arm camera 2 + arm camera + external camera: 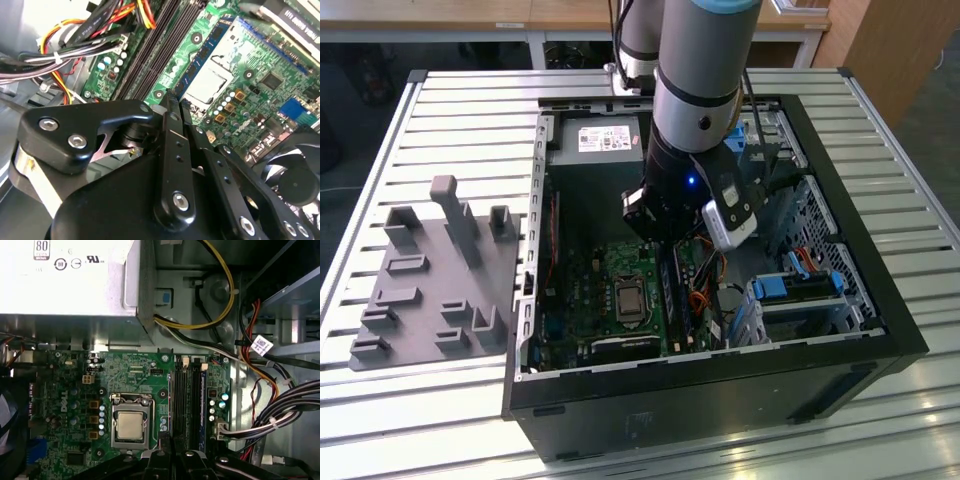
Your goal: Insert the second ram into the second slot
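Both wrist views: gripper [172, 101] jaws pressed together by slots [150, 50]; second wrist view: second ram [193, 73] upright, blue.

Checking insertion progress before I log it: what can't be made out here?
Whether the gripper holds the second ram: its own body blocks that in both wrist views.
Ends of the ram slots, first wrist view: covered by the gripper.
Slots' far part, exterior view: behind the arm.

**Slatted metal surface among wooden furniture**

A ribbed silver surface [450, 110] spreads out on every side of the end effector [665, 232]. Well beyond it stand pale wooden desks [560, 15] on white legs [533, 48]. Far off to the exterior view's right is a brown wooden cabinet [880, 40] above grey floor [935, 130].
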